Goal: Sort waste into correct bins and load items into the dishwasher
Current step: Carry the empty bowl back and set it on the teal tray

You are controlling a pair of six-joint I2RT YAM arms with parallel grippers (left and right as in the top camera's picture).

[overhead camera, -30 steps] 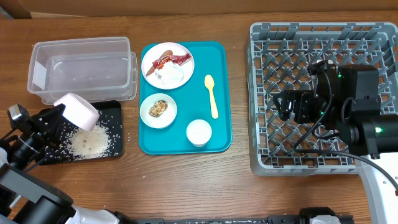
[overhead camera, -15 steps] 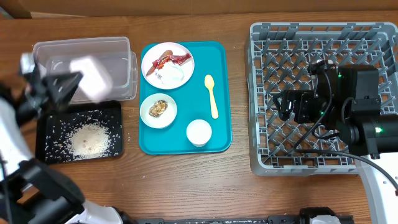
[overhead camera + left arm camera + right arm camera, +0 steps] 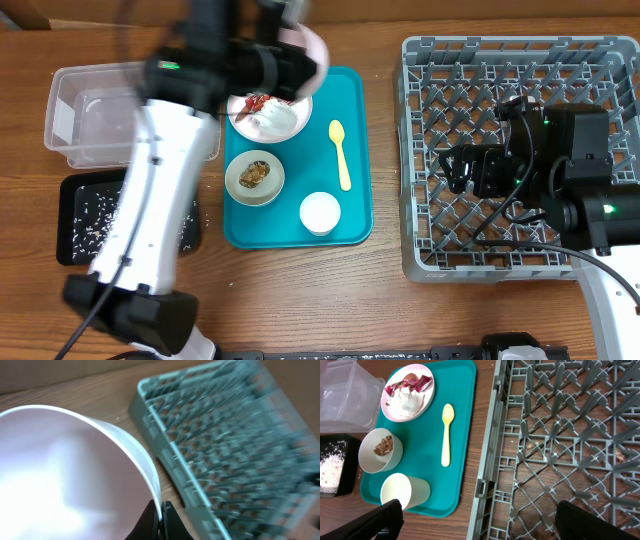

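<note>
Swinging away from the black tray (image 3: 68,190), where the rice (image 3: 90,225) now lies, the left arm has carried the emptied bowl (image 3: 309,40) over the teal tray (image 3: 355,215), toward the rack (image 3: 520,60), I judge. Its wrist view shows the left pincer (image 3: 159,516) clenched on the bowl's rim. The right pincer (image 3: 477,510) hangs released above the rack.

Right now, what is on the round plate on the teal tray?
A red crinkled wrapper and a crumpled white napkin lie on the plate. Whatever sits beneath the napkin is hidden.
</note>
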